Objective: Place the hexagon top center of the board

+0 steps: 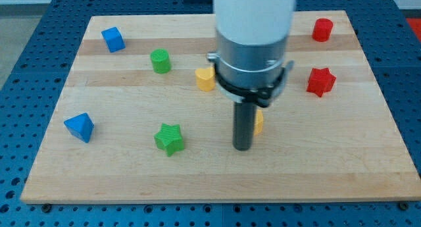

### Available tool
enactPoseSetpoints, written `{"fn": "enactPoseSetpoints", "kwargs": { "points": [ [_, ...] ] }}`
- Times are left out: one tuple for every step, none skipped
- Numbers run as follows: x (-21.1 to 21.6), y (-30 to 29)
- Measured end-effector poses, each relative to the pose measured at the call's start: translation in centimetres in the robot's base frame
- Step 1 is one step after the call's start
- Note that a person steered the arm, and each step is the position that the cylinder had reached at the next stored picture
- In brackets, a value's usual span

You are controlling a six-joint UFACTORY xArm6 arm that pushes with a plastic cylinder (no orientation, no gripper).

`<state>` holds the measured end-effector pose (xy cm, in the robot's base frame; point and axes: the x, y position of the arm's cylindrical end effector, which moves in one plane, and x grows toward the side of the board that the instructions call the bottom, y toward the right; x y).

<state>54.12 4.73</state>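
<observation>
Fingers are lacking, you're seeing: only my tip [242, 147] is resting on the table [329, 168] at lower centre, touching a yellow block [258, 122], mostly hidden, its shape impossible to tell.

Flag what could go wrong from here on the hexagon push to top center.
1. My tip hides most of the yellow block beside it, so its shape and the contact point are unclear; an off-center push could spin it aside.
2. The other yellow block lies toward the view's top, near the path; it might get bumped.
3. The arm covers the board's top center, so arrival is hard to judge.
</observation>
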Motion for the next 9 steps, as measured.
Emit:
{"fn": "enactPoseSetpoints", "kwargs": {
  "points": [
    [0.2, 1.0],
    [-2.2, 2.2],
    [-8.4, 2.2],
    [-13.4, 2.2],
    [-17.3, 1.7],
    [-16.5, 4.0],
    [-11.3, 5.7],
    [-6.4, 5.5],
    [-5.1, 4.7]
  ]
}}
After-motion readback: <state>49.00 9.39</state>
